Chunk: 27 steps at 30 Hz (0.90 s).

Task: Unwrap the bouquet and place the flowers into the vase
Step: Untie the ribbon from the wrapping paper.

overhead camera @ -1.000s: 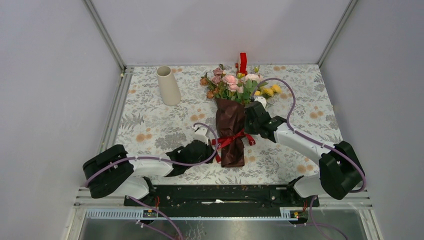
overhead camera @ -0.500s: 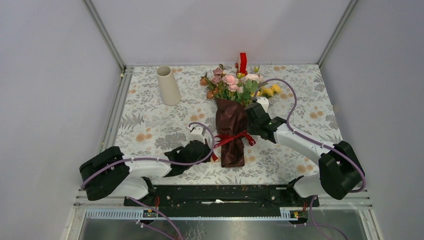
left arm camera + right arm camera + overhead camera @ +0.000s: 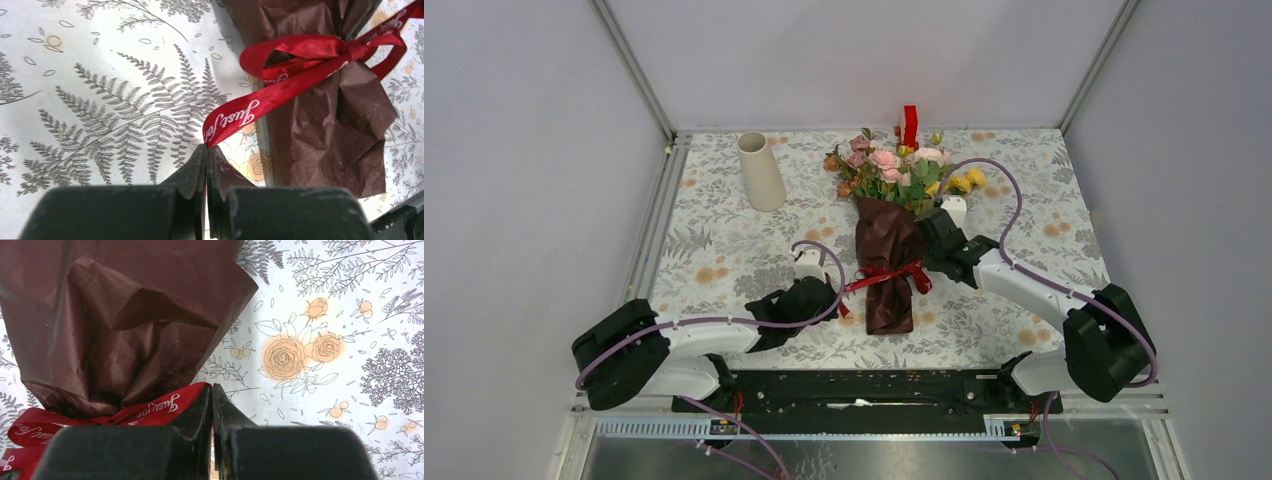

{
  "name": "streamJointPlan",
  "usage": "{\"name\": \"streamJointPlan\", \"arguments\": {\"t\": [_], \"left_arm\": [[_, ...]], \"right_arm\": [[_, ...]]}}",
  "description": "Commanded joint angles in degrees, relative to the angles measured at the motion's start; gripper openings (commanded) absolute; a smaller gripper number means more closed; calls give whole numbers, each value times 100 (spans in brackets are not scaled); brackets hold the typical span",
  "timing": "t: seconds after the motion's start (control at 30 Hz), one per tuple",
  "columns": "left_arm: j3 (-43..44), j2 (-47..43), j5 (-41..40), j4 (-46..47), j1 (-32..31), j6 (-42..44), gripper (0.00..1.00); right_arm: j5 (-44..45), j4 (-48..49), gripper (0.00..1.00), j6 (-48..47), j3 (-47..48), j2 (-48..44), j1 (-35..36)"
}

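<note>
Bouquet lies flat mid-counter, long axis running away from the arm bases: flowers at the far end, wrapped stems near. A red ribbon bow crosses its waist. Left hand sits just left of it, pinched shut on one ribbon tail. Right hand sits just right, pinched on the other. The pull likely runs sideways, across the axis. Wrapping paper is dark, crinkled. Vase stands upright far left, well apart.

light: bright, even, diffuse; shadows: soft, faint; top view: sharp; wrist views: foreground blurred
</note>
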Motion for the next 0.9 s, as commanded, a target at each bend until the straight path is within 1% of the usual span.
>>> {"name": "streamJointPlan", "arguments": {"t": [0.0, 0.23, 0.5, 0.87], "left_arm": [[189, -194, -26, -89, 206, 56, 0], [96, -416, 170, -211, 524, 118, 0], [-26, -755, 122, -494, 788, 118, 0], [-172, -1109, 276, -711, 1256, 180, 0]], "right_arm": [[316, -45, 0, 83, -48, -248, -79], [42, -44, 0, 85, -172, -359, -372], [16, -47, 0, 77, -350, -474, -640], [-151, -35, 0, 59, -546, -702, -1039]]}}
